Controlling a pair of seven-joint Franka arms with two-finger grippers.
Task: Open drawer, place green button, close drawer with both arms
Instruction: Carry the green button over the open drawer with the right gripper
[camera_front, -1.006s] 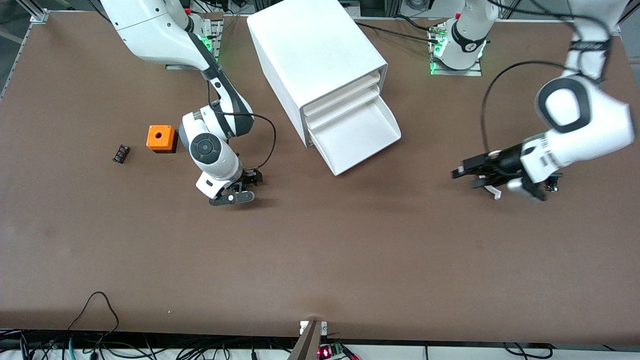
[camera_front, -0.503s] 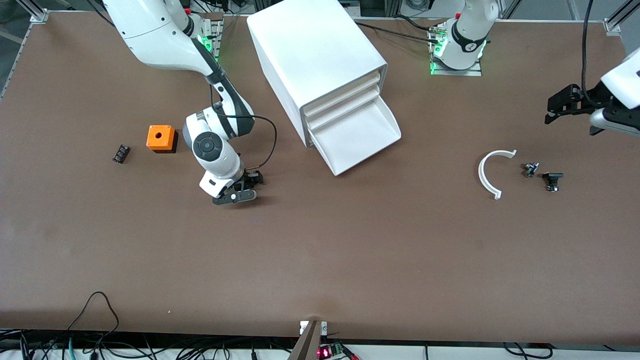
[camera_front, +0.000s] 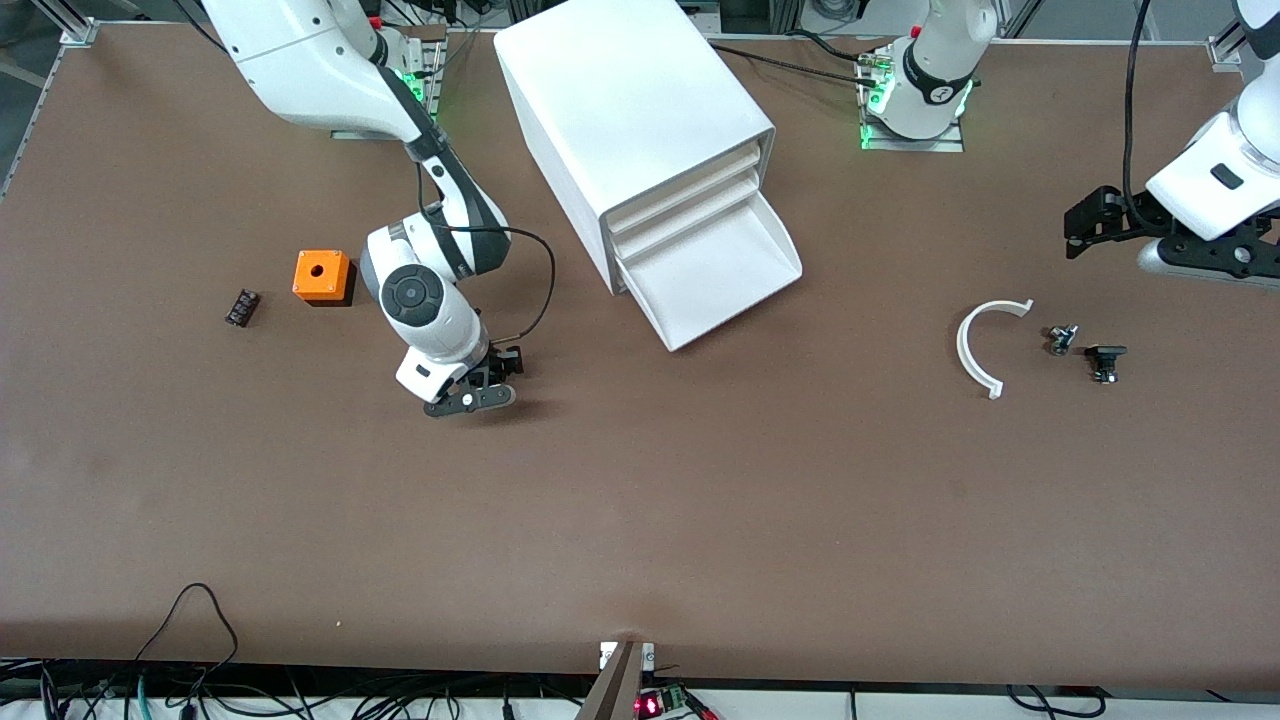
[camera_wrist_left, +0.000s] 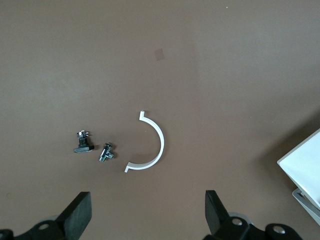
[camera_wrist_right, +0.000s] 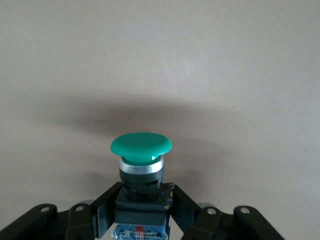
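The drawer (camera_front: 716, 270) is the lowest one of the white cabinet (camera_front: 630, 110); it stands pulled out and empty. My right gripper (camera_front: 468, 397) is low over the table between the orange cube and the drawer. In the right wrist view this gripper (camera_wrist_right: 142, 202) is shut on the black body of the button (camera_wrist_right: 141, 145), whose green cap points away from the fingers. My left gripper (camera_front: 1078, 232) hangs open and empty over the table at the left arm's end. In the left wrist view its fingers (camera_wrist_left: 80, 216) stand wide apart.
A white arc-shaped piece (camera_front: 980, 345) and two small metal-and-black parts (camera_front: 1062, 339) (camera_front: 1104, 358) lie under the left gripper's area; the arc also shows in the left wrist view (camera_wrist_left: 156, 145). An orange cube (camera_front: 321, 275) and a small black block (camera_front: 241, 306) lie toward the right arm's end.
The left arm has lifted away from over the white arc and swung toward the table edge at its own end, uncovering the arc and small parts. The right gripper has barely moved.
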